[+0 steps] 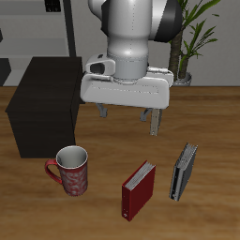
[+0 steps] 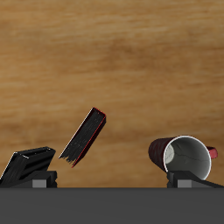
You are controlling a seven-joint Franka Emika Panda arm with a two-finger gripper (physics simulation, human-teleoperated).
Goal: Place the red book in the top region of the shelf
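Note:
The red book (image 1: 139, 189) stands upright on the wooden table near its front edge, white page edges showing. In the wrist view the red book (image 2: 85, 136) looks tilted. The shelf (image 1: 42, 108) is a large dark boxy cabinet with a flat top at the table's side, farther back than the book. My gripper (image 1: 128, 117) hangs open and empty well above the table, behind the red book and beside the shelf. Its fingers (image 1: 155, 122) are spread wide and touch nothing. In the wrist view the gripper (image 2: 118, 182) is also open.
A red patterned mug (image 1: 71, 171) stands in front of the shelf, beside the red book; it also shows in the wrist view (image 2: 184, 156). A grey book (image 1: 184, 171) stands on the red book's other side, also in the wrist view (image 2: 26, 164). A potted plant (image 1: 192, 37) stands at the back.

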